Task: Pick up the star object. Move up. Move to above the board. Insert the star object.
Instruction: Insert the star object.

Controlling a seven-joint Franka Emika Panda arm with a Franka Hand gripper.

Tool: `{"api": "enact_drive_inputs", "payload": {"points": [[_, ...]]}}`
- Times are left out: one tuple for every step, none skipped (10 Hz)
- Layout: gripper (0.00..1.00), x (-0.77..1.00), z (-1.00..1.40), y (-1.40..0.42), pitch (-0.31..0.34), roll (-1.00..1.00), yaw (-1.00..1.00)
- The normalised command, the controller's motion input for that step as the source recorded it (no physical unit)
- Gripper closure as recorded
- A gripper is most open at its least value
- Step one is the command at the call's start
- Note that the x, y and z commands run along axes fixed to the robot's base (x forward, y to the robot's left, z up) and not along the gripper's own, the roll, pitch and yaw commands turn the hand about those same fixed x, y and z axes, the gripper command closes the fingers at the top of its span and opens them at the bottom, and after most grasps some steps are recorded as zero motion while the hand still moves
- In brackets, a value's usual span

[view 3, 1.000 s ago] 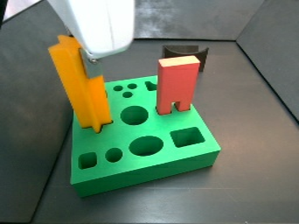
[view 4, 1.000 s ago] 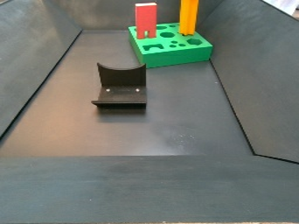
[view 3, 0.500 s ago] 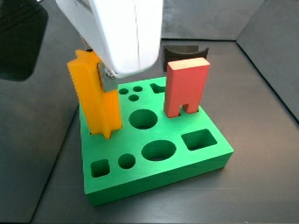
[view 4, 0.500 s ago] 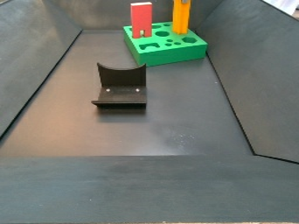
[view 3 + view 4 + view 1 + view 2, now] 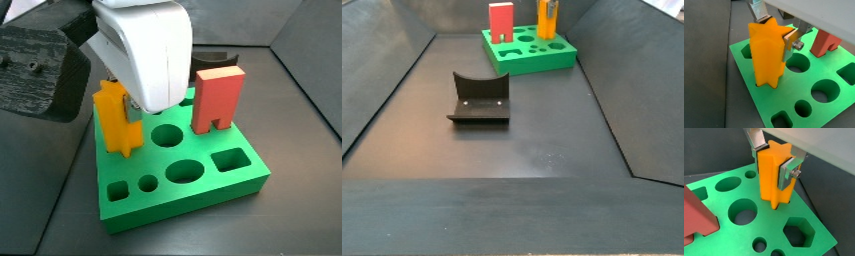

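From my station the light was bright and even from above, with soft shadows beside the board [image 5: 187, 175] and a dull sheen on the dark bench [image 5: 529, 150], while the white hand [image 5: 134, 100] loomed blurred and washed out in a side view.

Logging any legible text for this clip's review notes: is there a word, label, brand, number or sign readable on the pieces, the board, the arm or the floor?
None: no readable text in any view.
The star object, shut in the gripper jaws over the board, is plain orange.
The board shows only cut-out shapes.
The red block, the fixture and the white arm housing carry no visible marking.
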Motion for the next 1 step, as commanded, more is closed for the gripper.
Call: {"api": "enact_drive_inputs", "payload": {"points": [[1.0,0.0,0.0,0.0,0.0,0.02,0.0]]}}
